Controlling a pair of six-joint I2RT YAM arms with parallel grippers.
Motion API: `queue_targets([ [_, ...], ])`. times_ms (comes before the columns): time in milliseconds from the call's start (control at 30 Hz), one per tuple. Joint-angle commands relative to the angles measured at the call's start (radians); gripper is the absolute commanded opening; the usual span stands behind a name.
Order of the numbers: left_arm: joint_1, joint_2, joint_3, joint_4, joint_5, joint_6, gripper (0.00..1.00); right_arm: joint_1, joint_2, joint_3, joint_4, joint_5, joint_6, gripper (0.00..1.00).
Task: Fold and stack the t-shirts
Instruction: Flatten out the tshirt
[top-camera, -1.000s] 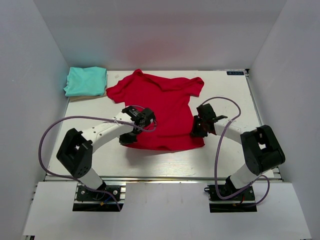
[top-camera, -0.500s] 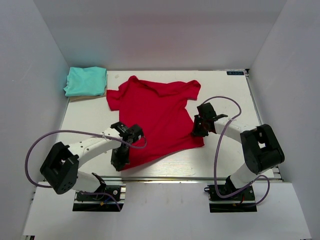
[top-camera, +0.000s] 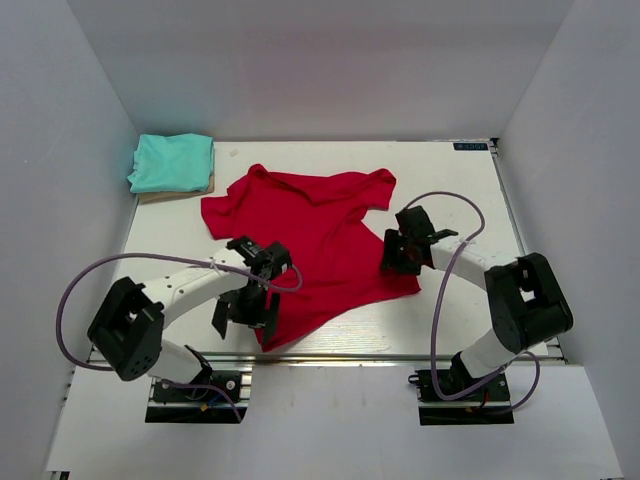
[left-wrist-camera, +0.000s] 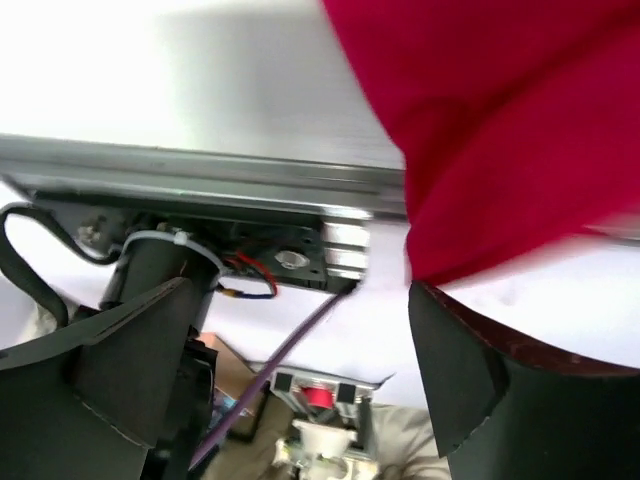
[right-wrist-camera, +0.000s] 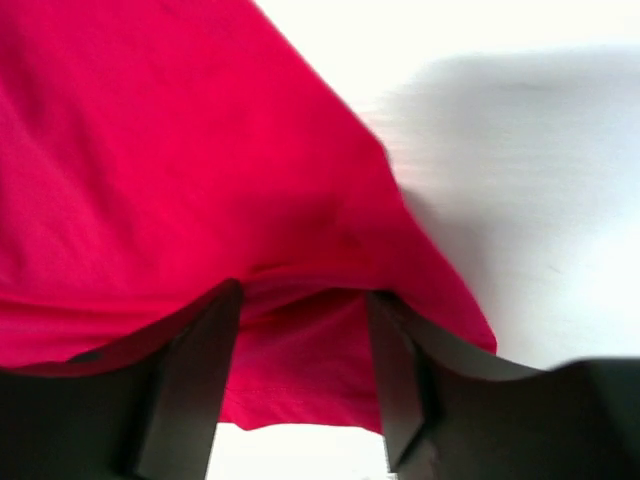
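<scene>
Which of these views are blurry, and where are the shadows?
Top external view: sharp, evenly lit, only faint shadows on the table. Left wrist view: motion blur smears the edge of the red t-shirt. Right wrist view: slightly soft, with a grey shadow on the table at upper right.

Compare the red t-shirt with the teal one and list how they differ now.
The red t-shirt lies spread out and rumpled; the teal t-shirt is folded into a neat rectangle. The red t-shirt covers the middle of the table; the teal t-shirt sits at the far left corner. The left pincer and right pincer are at the red t-shirt; neither is near the teal t-shirt. Both are plain cloth.
</scene>
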Motion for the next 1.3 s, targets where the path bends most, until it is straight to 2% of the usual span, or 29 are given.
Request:
queue_targets([
  [0, -0.003, -0.069, 0.128, 0.049, 0.069, 0.092, 1.00, -0.017, -0.025, -0.056, -0.154, 0.123, -0.066, 0.62],
  [67, -0.003, -0.106, 0.167, 0.117, 0.114, 0.119, 1.00, -0.019, -0.057, -0.045, -0.195, 0.146, -0.063, 0.65],
  [133, -0.003, -0.106, 0.191, 0.203, 0.101, 0.158, 1.00, -0.017, -0.066, -0.041, -0.221, 0.209, -0.063, 0.74],
  [233, -0.003, -0.025, 0.262, 0.291, 0.100, 0.229, 1.00, -0.019, -0.089, -0.030, -0.249, 0.255, -0.071, 0.82],
  [300, -0.003, 0.032, 0.291, 0.341, 0.100, 0.257, 1.00, -0.019, -0.098, -0.009, -0.275, 0.264, -0.074, 0.83],
  [400, 0.018, 0.091, 0.313, 0.517, 0.058, 0.281, 1.00, -0.016, -0.132, 0.005, -0.254, 0.217, -0.101, 0.83],
  [567, 0.029, 0.264, 0.431, 0.633, -0.138, 0.301, 1.00, -0.013, -0.215, 0.008, -0.206, 0.154, -0.173, 0.83],
  [700, 0.063, 0.445, 0.552, 0.674, -0.199, 0.329, 1.00, -0.016, -0.255, -0.025, -0.137, 0.068, -0.221, 0.86],
  [900, 0.132, 0.714, 0.798, 0.672, -0.222, 0.366, 1.00, -0.013, -0.183, 0.005, -0.119, 0.089, -0.224, 0.86],
  [1033, 0.173, 0.834, 0.886, 0.681, -0.165, 0.408, 1.00, -0.020, -0.097, 0.013, -0.096, 0.103, -0.195, 0.86],
  [1167, 0.215, 0.935, 0.981, 0.682, -0.156, 0.409, 1.00, -0.026, 0.041, 0.060, -0.082, 0.114, -0.169, 0.86],
  [1267, 0.239, 1.049, 1.146, 0.659, -0.156, 0.433, 1.00, -0.040, 0.145, 0.138, -0.079, 0.138, -0.169, 0.86],
])
